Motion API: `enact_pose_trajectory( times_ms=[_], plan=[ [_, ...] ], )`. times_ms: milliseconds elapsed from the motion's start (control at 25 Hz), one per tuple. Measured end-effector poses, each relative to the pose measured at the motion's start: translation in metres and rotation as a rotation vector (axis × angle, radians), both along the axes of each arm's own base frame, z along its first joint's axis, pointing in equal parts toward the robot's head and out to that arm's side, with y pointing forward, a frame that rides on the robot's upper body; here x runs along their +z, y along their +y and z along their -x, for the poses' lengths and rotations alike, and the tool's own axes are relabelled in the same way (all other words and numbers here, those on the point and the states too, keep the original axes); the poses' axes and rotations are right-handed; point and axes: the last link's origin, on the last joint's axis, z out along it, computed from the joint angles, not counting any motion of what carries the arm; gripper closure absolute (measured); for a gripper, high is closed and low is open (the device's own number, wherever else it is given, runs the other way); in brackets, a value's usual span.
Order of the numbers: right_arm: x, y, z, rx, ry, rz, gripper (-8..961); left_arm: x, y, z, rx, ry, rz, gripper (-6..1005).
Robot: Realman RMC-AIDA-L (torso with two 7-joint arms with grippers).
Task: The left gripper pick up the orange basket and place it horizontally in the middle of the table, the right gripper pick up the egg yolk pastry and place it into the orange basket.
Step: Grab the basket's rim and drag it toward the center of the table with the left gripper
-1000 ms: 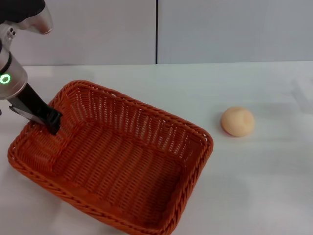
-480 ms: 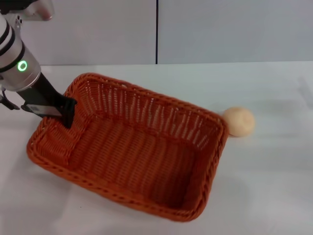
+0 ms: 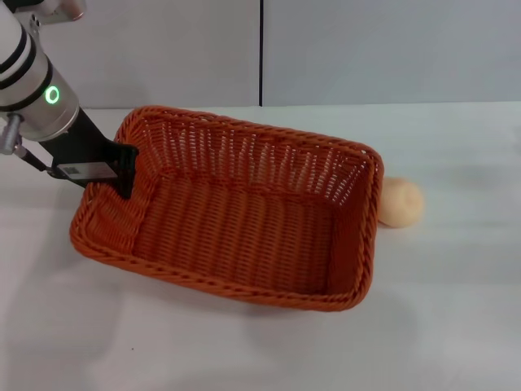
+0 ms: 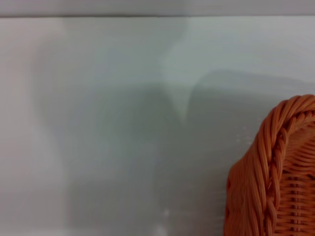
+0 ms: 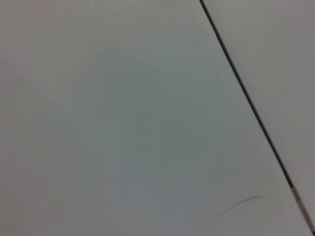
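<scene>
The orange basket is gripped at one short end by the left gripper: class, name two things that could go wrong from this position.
1. The left gripper holds the orange basket only at its left short rim, so it may tilt, twist or slip.
2. The basket's far right corner lies very close to the egg yolk pastry; swinging further could nudge it rolling across the table.

The right gripper is out of view.

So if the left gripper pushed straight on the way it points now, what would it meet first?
The left gripper points down and rightward at the left end of the orange basket, so it would meet the basket's left rim first, which it already holds.
</scene>
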Motion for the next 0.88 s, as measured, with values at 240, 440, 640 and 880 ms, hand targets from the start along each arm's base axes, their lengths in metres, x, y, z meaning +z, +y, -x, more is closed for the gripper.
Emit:
enact_pose_trajectory(
  times_ms=[240,440,640,880],
  plan=[
    [0.003,-0.001,-0.003,-0.006,0.0,-0.004,299,0.003,0.001,0.001,0.029,-0.021,-0.021,854],
    [0.003,-0.003,-0.004,-0.009,0.002,-0.006,299,0.009,-0.001,0.01,0.067,-0.047,-0.052,857],
    [0.004,-0.004,-0.006,-0.017,0.003,-0.008,299,0.009,-0.003,0.013,0.073,-0.036,-0.045,858],
    [0.004,-0.004,-0.006,-0.018,0.002,-0.009,299,0.008,-0.003,0.012,0.059,-0.042,-0.009,860]
  ],
)
